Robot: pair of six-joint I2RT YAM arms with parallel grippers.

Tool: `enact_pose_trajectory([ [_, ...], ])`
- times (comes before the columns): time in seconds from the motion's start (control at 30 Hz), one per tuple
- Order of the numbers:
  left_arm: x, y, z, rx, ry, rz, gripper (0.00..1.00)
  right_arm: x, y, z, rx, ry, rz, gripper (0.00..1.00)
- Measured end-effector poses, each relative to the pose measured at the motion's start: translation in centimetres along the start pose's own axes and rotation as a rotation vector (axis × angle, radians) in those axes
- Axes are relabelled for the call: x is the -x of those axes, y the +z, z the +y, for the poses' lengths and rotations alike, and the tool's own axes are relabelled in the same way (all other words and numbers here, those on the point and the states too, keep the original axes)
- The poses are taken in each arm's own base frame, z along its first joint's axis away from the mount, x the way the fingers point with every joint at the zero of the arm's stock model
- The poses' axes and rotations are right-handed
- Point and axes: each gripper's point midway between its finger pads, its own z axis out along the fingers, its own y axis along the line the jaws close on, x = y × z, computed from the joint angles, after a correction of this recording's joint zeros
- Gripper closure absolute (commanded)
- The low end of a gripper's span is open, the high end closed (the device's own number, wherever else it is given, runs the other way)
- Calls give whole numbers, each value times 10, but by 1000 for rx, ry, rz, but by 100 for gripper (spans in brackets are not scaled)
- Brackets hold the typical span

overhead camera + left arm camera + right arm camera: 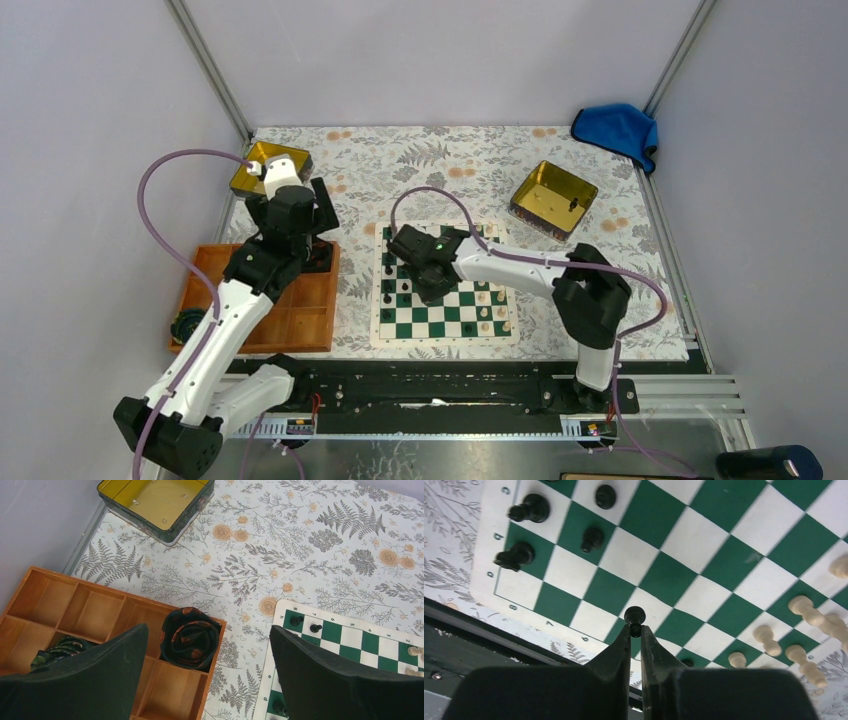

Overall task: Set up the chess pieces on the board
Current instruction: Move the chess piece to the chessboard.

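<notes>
Over the board point(704, 585) | right hand point(635, 629) pinches one pawn point(634, 615) | four black pieces point(592, 539) nearby | left hand point(207, 630) wide

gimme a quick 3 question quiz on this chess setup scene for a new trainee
1. True or false: the left tool is shut.
2. Multiple choice: what sits in a compartment of the wooden tray? A) rolled dark fabric B) a sponge C) a cup
3. Fill in: the right tool is shut on a small black ___ over the board.

Key: 1 false, its jaws stand wide open. 2 A. 3 pawn.
</notes>
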Motion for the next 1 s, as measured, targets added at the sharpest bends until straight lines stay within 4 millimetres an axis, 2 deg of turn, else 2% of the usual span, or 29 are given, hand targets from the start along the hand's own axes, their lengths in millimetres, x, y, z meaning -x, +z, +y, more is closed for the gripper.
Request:
enact_pose_trajectory([
  [0.33,7,-6,4,-2,-3,-27,1,8,15,40,31,-89,45,100],
  [0.5,8,-8,5,-3,-6,-32,1,7,22,51,42,-114,72,100],
  [1.0,9,-8,5,-3,-7,-34,1,7,34,63,56,-155,107,100],
])
